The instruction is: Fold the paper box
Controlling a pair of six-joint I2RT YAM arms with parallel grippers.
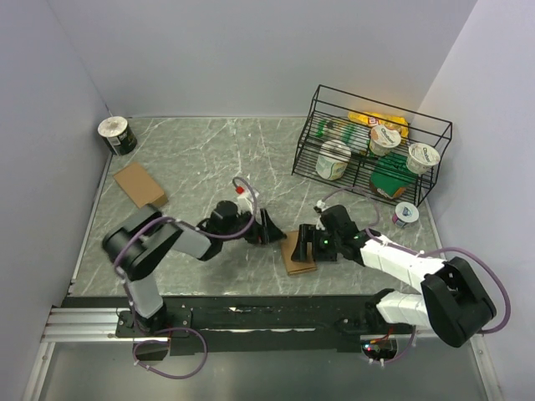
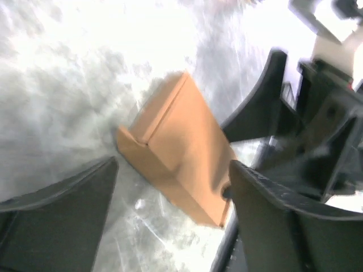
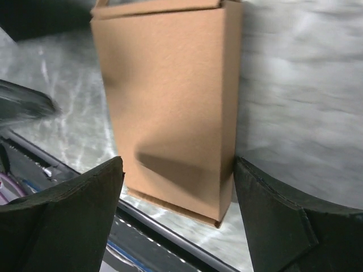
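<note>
Where the two arms meet near the front middle of the worktop (image 1: 201, 159), the paper box (image 1: 298, 259) lies flat, a closed, slim brown rectangle. The right end effector (image 1: 303, 242) stands over it with its fingers spread wide astride the box's width, one just beside each long edge. Whether they press on the cardboard I cannot tell. The left end effector (image 1: 273, 227) sits just to the box's left, released and grasping nothing, and the box shows in the gap beyond its fingers.

From above, the right end effector hides part of the right side of the box. The left wrist view is blurred and washed out by glare, and the dark shapes at its right edge are hard to sort out.

The worktop has a green-grey marbled surface and is enclosed by plain pale walls. Toward its far left corner lie another brown cardboard box (image 1: 140, 184) and a small dark roll (image 1: 117, 135). At far right stands a black wire rack (image 1: 311, 125) holding cups (image 1: 334, 159).
</note>
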